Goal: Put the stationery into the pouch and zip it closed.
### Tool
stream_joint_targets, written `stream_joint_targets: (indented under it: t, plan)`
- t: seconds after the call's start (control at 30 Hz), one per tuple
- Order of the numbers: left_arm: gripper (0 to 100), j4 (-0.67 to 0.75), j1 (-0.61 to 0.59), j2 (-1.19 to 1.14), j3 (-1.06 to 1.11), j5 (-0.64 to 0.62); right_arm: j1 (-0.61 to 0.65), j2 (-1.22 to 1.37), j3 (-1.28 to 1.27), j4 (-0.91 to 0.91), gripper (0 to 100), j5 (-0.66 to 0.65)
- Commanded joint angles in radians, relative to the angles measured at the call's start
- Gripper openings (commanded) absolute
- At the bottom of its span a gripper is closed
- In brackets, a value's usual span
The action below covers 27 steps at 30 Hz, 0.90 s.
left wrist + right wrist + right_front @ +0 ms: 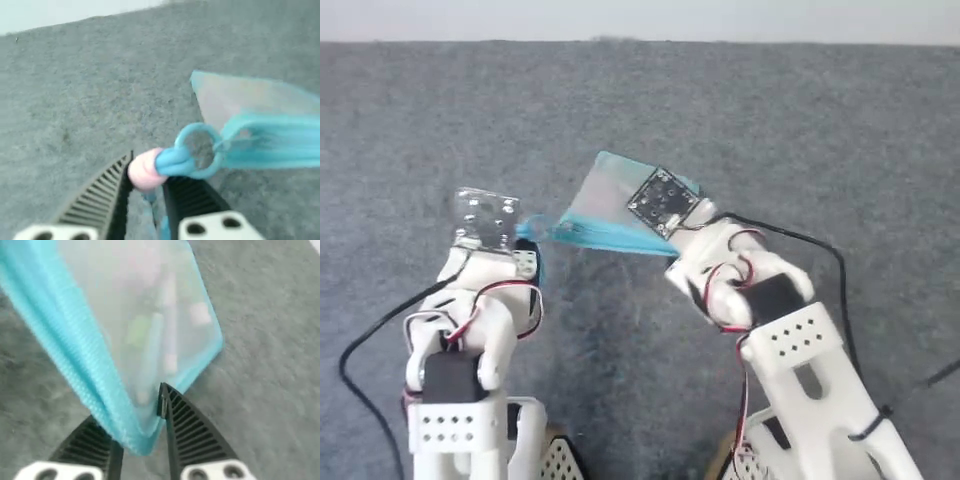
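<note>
**Turquoise pouch (605, 200) gripped at both ends over grey carpet (770, 120)**

Left side: the ribbed black fingers (105, 200) of the left gripper (147, 175) stand only narrowly apart and are pinched on the zip pull (192, 155). Its pink bead (144, 170) is lodged between the tips, and its blue ring sits just beyond them. From the ring, a turquoise zip band runs along the pouch's edge. Whether the zip is drawn fully shut cannot be told.

Right side: the fingers of the right gripper (137, 415) are drawn in close and clamped on one corner of the pouch, one finger on either face of the turquoise seam. The rest of the pouch fans away from the tips, tilted over the carpet.

Comparison of views: the right wrist view looks through the translucent wall to the stationery (160, 325) inside, seen as long pale green, pink and white pieces lying along the pouch. The left wrist view gives the pull, bead and ring close up, but the contents are a blur. The high view gives the layout. The pouch is stretched between the two arms, its pull end toward the left arm (470, 340) and the opposite corner at the right arm (790, 340).
</note>
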State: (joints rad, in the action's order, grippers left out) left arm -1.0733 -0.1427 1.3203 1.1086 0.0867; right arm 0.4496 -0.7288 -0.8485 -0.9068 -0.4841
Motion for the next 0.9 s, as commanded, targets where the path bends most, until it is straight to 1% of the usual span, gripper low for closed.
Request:
stream_joint_targets:
  t: [0.0,0.17,0.4,0.47,0.53,0.57,0.63,0.73,0.77,0.87]
  plan:
    - [1,0.043,-0.032,-0.005,-0.008,-0.008,-0.174,0.018,-0.005,-0.004,0.6,-0.071]
    - [1,0.043,-0.032,-0.005,-0.007,-0.008,-0.239,0.018,-0.005,-0.001,0.6,-0.121]
    - [1,0.057,-0.029,-0.005,0.013,-0.008,-0.282,0.018,-0.003,-0.004,0.6,-0.126]
    - [1,0.068,-0.028,-0.005,0.022,-0.008,-0.280,0.016,-0.005,-0.007,0.9,-0.106]
    - [3,0.074,-0.028,-0.005,0.028,-0.008,-0.282,0.007,-0.002,-0.019,2.4,-0.014]
    - [5,0.072,-0.026,-0.003,0.028,-0.011,-0.282,0.004,0.002,-0.028,5.2,0.035]
    - [12,0.069,-0.026,0.000,0.028,-0.012,-0.277,0.005,0.020,-0.061,15.4,0.098]
    - [22,0.068,-0.026,-0.002,0.036,-0.009,-0.269,0.005,0.060,-0.142,32.1,0.095]
    - [22,0.072,-0.026,0.002,0.044,-0.009,-0.259,0.005,0.075,-0.177,34.9,0.097]
    - [22,0.084,-0.025,0.002,0.050,-0.008,-0.222,0.005,0.117,-0.268,35.7,0.101]
